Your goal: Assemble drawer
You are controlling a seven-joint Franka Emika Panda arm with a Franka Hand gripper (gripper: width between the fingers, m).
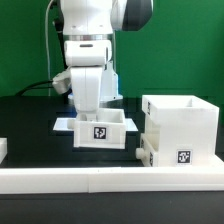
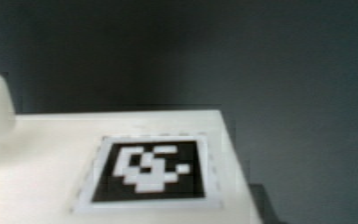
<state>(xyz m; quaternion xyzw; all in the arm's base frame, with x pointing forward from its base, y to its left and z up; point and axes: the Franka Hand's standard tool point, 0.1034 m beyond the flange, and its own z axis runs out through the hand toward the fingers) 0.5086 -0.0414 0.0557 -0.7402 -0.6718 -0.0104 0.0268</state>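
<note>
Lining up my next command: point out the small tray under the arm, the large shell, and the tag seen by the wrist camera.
small tray [image 1: 101, 131], exterior view, its tagged front wall.
large shell [image 1: 178, 122], exterior view, its front wall.
tag [image 2: 149, 170], wrist view, the middle of the pattern.

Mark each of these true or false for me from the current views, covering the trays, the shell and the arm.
1. The large white plastic cube-like shell stands at the exterior view's right. True.
2. A small white open-top tray sits below the robot arm. True.
3. That tray's front carries no tag. False: a black-and-white square tag shows on it.
4. The table surface is white. False: it is black.
5. The wrist view shows a black-and-white tag on a white surface. True.
6. The gripper holds the shell aloft. False: the shell rests by the low white border rail.
</note>
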